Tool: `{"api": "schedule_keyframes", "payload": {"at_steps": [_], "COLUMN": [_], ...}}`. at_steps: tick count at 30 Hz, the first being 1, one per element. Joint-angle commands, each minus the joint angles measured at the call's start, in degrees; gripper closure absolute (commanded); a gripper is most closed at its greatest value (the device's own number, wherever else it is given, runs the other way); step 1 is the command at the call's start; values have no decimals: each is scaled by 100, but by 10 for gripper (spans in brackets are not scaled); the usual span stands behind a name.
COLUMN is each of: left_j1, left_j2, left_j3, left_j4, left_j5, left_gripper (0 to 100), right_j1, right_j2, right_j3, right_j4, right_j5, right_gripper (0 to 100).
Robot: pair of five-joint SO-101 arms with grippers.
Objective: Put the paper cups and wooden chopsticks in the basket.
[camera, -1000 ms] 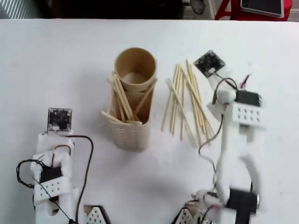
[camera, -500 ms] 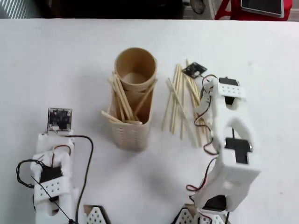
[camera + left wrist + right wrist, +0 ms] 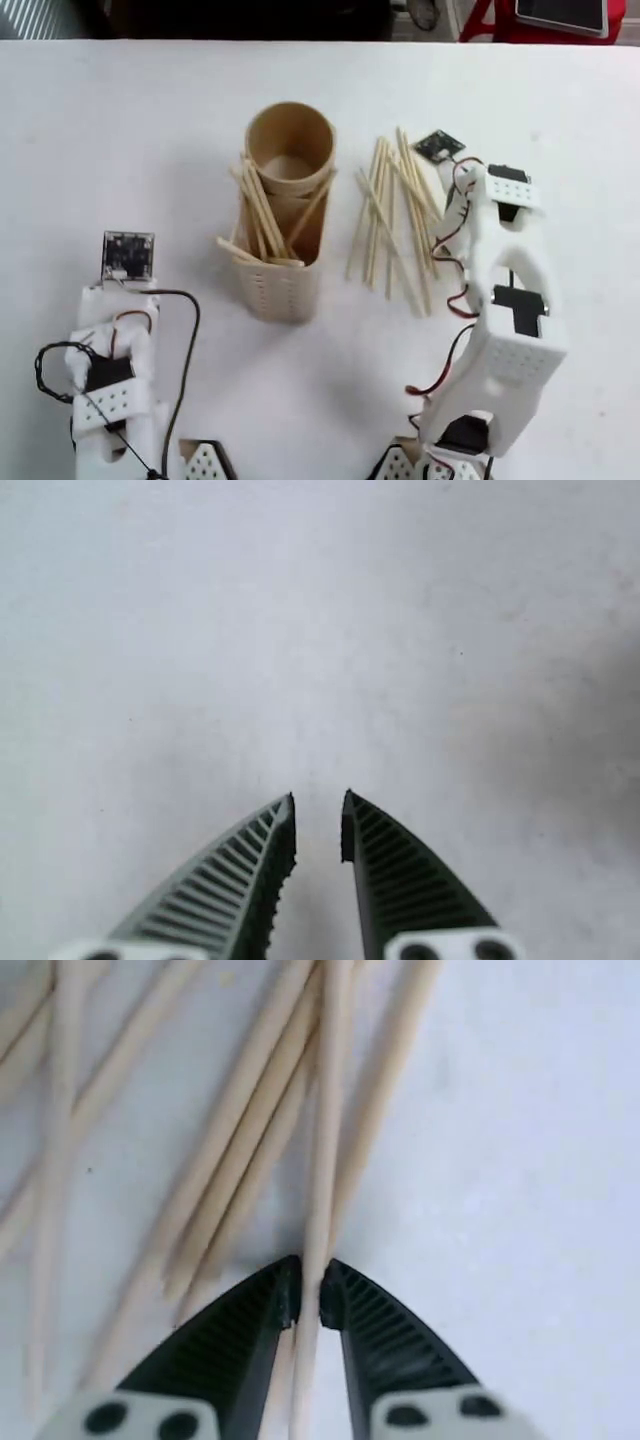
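The right claw was narrowed onto a single chopstick among the loose chopsticks, which lay fanned on the worktop just beside the basket. Its fingers appeared to touch the stick on both sides, though firm contact could not be confirmed. The basket held the stacked paper cups and several stowed chopsticks. The left claw sat over bare worktop, well apart from the basket, jaws at a narrow gap with nothing between.
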Motion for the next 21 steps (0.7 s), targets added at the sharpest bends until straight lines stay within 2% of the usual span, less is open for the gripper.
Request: {"api": "schedule_keyframes", "payload": {"at_steps": [1,8,14,17,21], "left_j1": [-48,-48,-48,-48,-48], "left_j2": [-92,-92,-92,-92,-92], "left_j3": [-9,-9,-9,-9,-9], "left_j4": [9,9,9,9,9], "left_j5": [-70,-70,-70,-70,-70], "left_gripper": [902,902,902,902,902], "right_j1": [295,391,189,-303,-1552], "right_j2": [-514,-2158,-4136,-5473,-7257], "right_j3": [-132,-123,26,404,879], "right_j4": [171,884,1218,1226,1007], "right_j5": [-132,-642,-1530,-1987,-2637], "right_gripper": [981,981,981,981,981]}}
